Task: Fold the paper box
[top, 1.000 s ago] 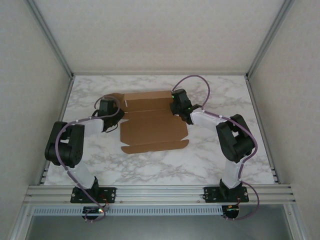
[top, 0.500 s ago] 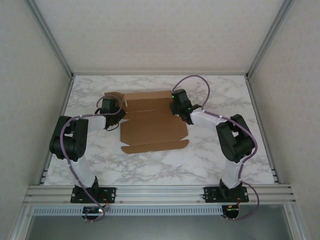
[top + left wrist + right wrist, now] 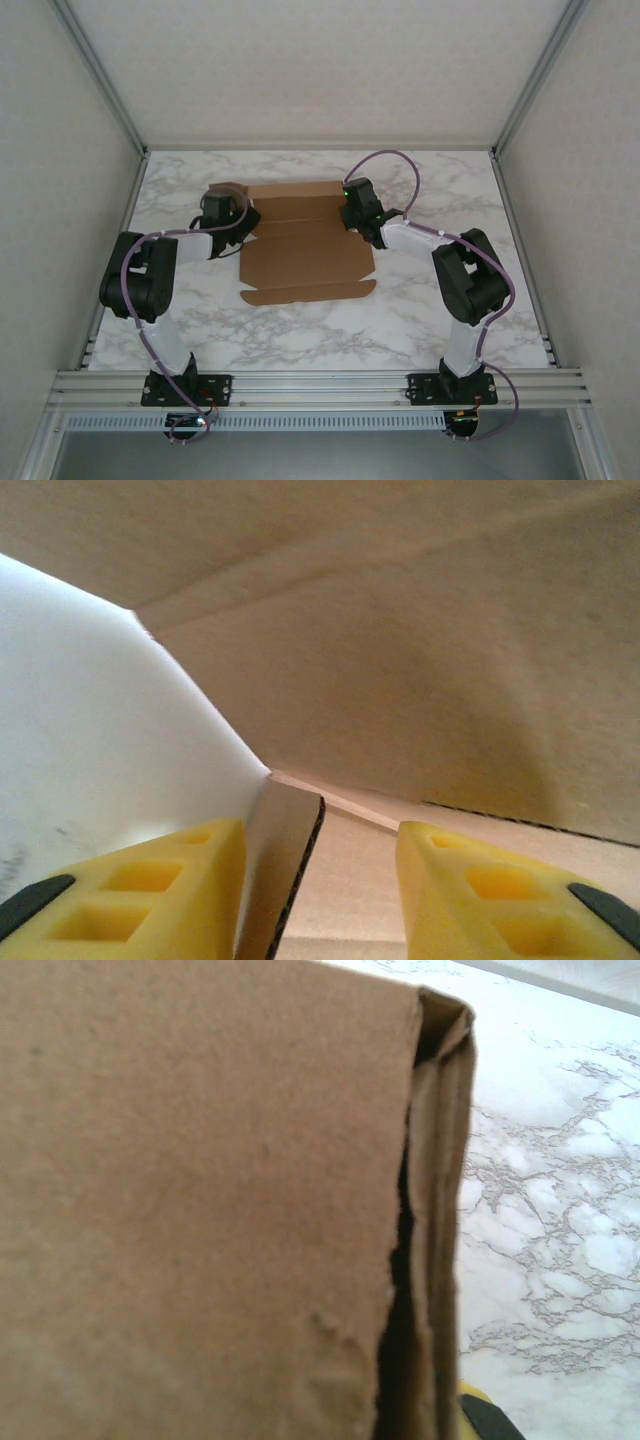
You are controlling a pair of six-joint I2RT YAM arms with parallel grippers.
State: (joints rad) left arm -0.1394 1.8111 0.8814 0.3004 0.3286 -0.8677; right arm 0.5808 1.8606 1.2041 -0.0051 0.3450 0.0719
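Observation:
The paper box [image 3: 305, 255] lies as a brown die-cut sheet on the marble table, its far panel partly raised. My left gripper [image 3: 222, 203] is at the sheet's far left corner. In the left wrist view its yellow fingers [image 3: 150, 880] stand apart, open, and a cardboard flap edge [image 3: 290, 860] rests against the left one while the right one is clear of it. My right gripper [image 3: 352, 212] is at the far right edge. There the doubled cardboard [image 3: 200, 1210] hides the jaws, apart from one yellow fingertip [image 3: 475, 1410] beside the fold, and it is shut on the flap.
The marble table [image 3: 432, 305] has bare room to the right of and in front of the sheet. Aluminium posts and white walls close in the back and sides. A metal rail [image 3: 320, 385] carrying both arm bases runs along the near edge.
My left arm moved its gripper a little to the right, in over the sheet at the far left corner, and its jaws widened. The right arm and the sheet held still.

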